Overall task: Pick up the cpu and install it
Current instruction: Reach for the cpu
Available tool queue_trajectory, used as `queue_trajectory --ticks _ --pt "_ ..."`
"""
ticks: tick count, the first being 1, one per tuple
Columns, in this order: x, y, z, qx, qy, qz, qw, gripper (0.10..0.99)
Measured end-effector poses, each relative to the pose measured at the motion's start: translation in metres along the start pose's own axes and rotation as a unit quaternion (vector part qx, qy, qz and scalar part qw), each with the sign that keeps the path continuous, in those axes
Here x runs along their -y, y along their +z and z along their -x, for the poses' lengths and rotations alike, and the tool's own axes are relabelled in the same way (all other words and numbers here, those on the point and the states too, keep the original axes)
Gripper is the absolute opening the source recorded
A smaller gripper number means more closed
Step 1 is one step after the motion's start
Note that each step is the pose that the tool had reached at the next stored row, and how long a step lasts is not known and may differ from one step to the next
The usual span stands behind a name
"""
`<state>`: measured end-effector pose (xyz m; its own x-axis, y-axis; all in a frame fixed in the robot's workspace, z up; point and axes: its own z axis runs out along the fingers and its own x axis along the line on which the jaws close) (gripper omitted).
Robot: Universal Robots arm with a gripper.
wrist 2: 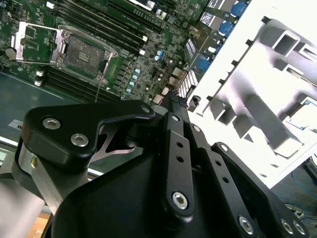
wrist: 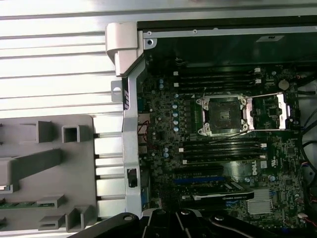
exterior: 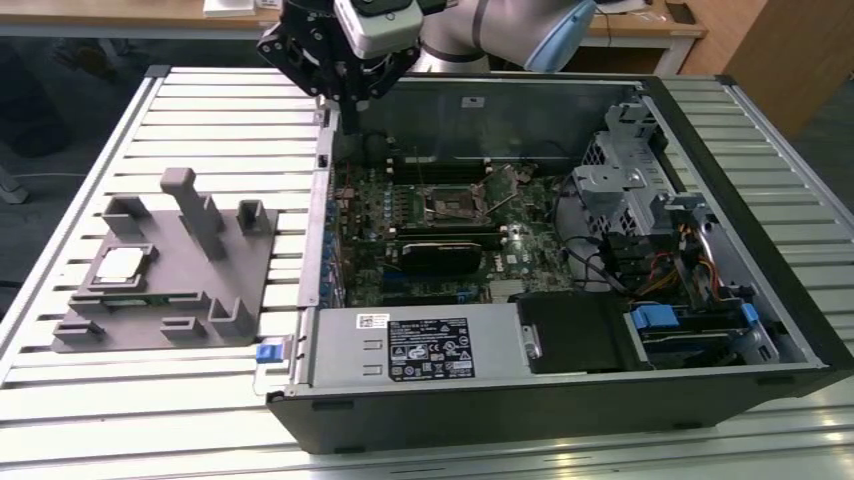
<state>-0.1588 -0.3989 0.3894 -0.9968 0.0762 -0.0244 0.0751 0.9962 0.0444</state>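
Note:
The cpu (exterior: 120,265), a small square chip with a shiny silver top, lies flat in a recess of the grey tray (exterior: 200,305) at the exterior view's left. My gripper (exterior: 350,122) hangs above the back left corner of the open computer case (exterior: 561,400), well away from the cpu, and its fingers look shut with nothing between them. In the second wrist view the gripper (wrist 2: 174,96) tapers to a single tip. The black motherboard socket (exterior: 447,205) (wrist: 221,113) (wrist 2: 81,54) stands bare, its metal retaining frame (wrist: 270,111) flipped open beside it.
The grey tray carries upright blocks and posts (exterior: 200,215). Inside the case are memory slots (wrist: 218,79), a graphics card (exterior: 447,250), a drive cage (exterior: 627,170) and a power supply (exterior: 414,345). The case stands on a slatted metal table (exterior: 214,110).

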Motion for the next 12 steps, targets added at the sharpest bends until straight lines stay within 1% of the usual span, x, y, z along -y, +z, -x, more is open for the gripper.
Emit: queue_trajectory --ticks 12 --pt "0.0003 0.0002 -0.0035 0.0 0.0 0.0 1.0 0.106"
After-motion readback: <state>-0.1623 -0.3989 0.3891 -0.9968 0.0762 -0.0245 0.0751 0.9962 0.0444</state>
